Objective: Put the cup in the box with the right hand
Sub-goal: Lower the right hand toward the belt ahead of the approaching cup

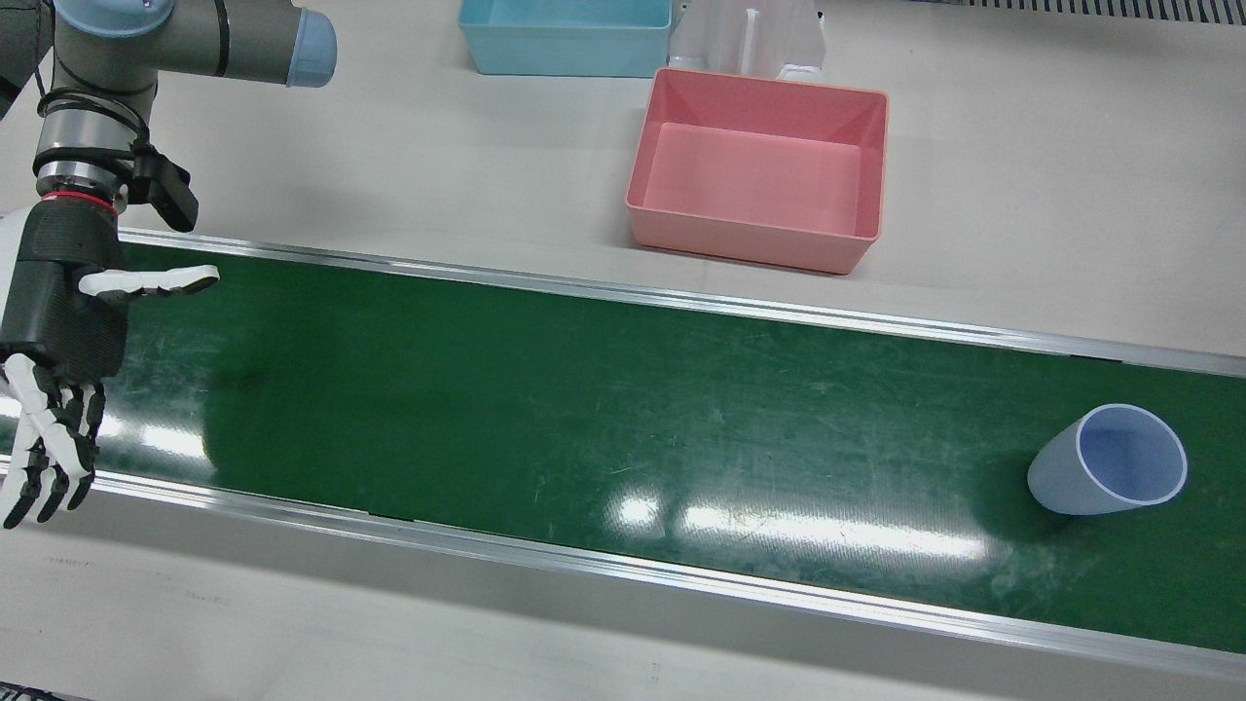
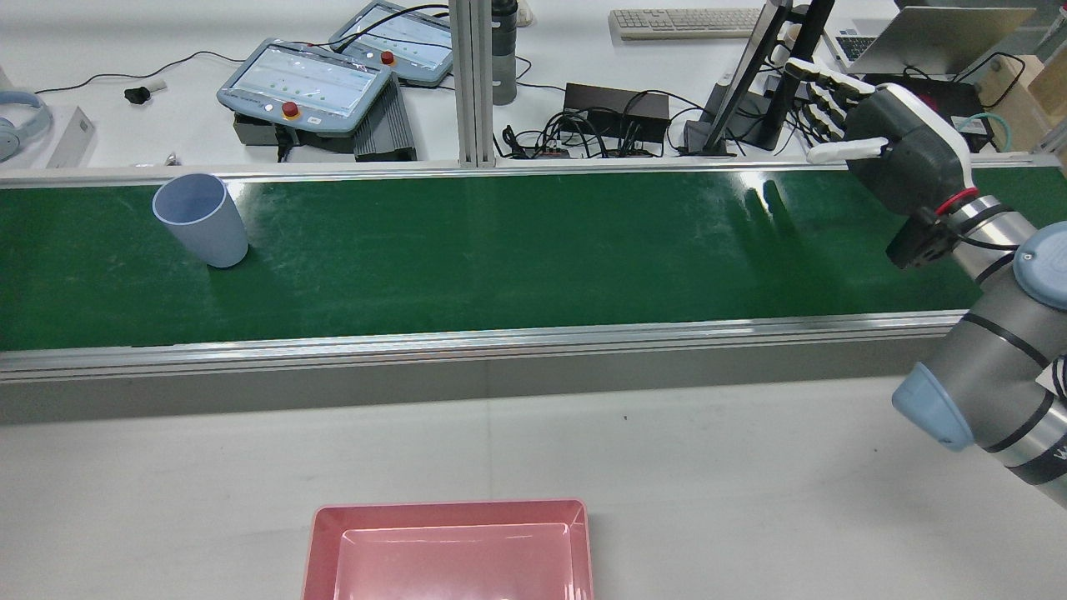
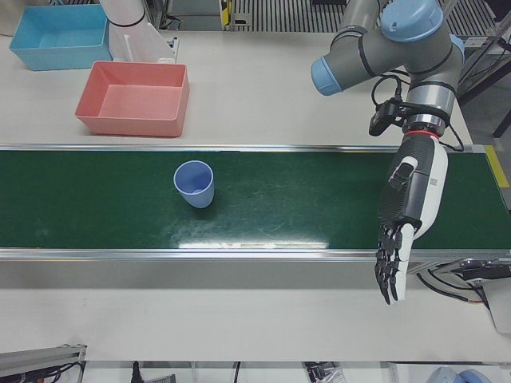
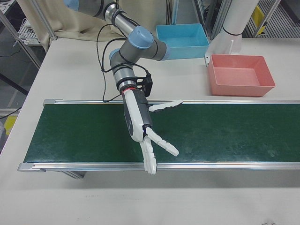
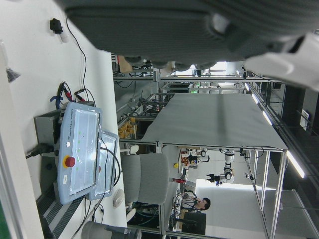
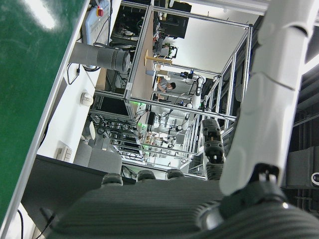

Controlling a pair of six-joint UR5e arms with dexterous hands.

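We see the right hand (image 4: 140,127) spread wide over one end of the green belt (image 1: 584,409), thumb stuck out sideways, holding nothing. The cup (image 1: 1110,462) stands upright far along the belt, well apart from that hand, with open belt between them. The pink box (image 1: 750,248) sits on the table just beyond the belt's far rail. The left hand (image 3: 407,215) hangs empty past the cup, fingers straight, at the belt's near rail.

Pale blue cup (image 1: 1110,462), pink box (image 1: 759,167), light blue bin (image 1: 565,36), dark green belt (image 1: 545,419), black-and-white right hand (image 4: 140,124).
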